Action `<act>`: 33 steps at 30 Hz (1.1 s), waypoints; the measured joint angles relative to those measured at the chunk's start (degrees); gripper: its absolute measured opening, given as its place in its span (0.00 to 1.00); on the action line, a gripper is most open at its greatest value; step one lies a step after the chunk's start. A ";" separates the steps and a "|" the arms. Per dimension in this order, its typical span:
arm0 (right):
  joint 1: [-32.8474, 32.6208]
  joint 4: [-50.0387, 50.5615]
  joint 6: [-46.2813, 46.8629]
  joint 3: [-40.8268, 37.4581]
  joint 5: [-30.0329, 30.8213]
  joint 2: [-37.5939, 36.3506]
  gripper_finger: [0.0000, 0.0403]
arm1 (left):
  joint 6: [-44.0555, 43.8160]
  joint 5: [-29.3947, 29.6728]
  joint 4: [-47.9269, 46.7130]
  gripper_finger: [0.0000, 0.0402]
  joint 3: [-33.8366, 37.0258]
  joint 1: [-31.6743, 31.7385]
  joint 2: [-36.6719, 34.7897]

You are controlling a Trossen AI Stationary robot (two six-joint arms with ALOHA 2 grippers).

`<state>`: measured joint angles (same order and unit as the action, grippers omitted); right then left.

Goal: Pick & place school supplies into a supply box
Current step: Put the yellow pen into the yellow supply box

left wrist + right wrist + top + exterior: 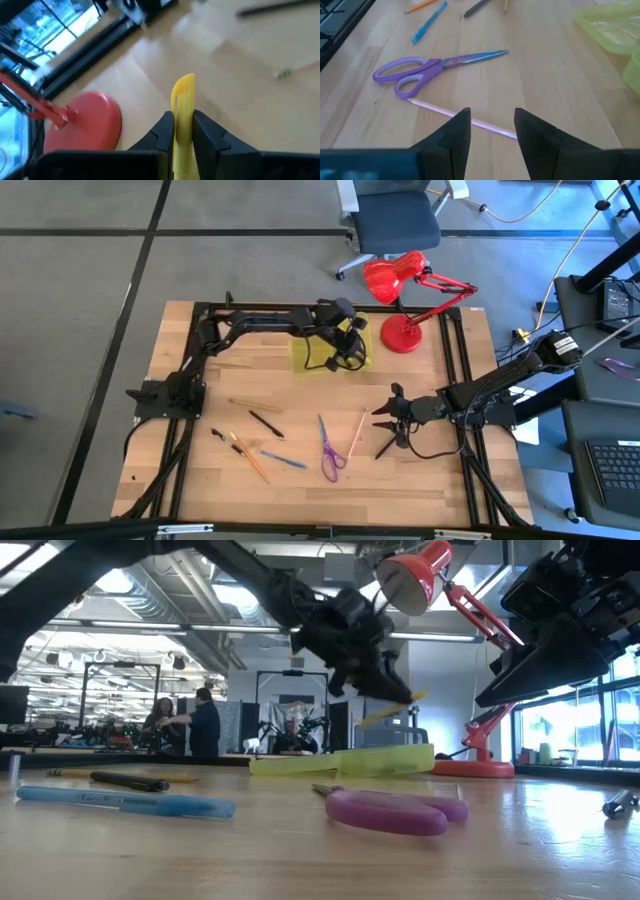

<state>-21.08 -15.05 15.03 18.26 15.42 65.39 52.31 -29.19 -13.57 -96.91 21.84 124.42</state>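
The scissors (395, 811) lie nearest the low camera, purple handles toward it, flat on the table (430, 480). From the left across the front of the table lie a short black pen (222, 437), an orange pencil (252, 463), a blue pen (284, 460), a longer black pen (266, 424) and a tan pencil (254, 405) farther back, then the scissors and, just right of them, a pale pink pencil (357, 432) lying at a slant. Behind these, mid-table, sits the yellow-green box (300, 358), open and flat. The left gripper (352, 340) hangs above the box's right part, its fingers (165, 131) clamped on a yellow pen (183, 115) that sticks out past the tips; in the low view the pen is in the air, tilted, clear of the box. A red lamp (405, 300) stands just right of the box, its base on the table. The right gripper (392, 418) hovers low over the table right of the pink pencil, its fingers (455, 131) spread apart and holding nothing, the pencil crossing the gap between them on the wood below. People stand far off in the room behind.
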 joint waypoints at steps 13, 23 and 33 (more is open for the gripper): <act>0.00 -0.02 1.27 0.00 0.00 0.00 0.39 | 4.69 5.58 -0.61 0.11 -0.21 0.55 3.54; 0.00 -0.04 1.42 0.00 0.00 0.00 0.39 | 14.78 8.20 -0.20 0.12 -0.26 0.44 3.41; 0.01 -0.04 1.30 0.00 0.00 0.00 0.39 | 14.52 8.24 -0.24 0.13 -0.26 0.44 3.41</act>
<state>-21.07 -15.09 16.33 18.26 15.42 65.39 66.83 -20.95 -13.80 -97.17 22.28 127.83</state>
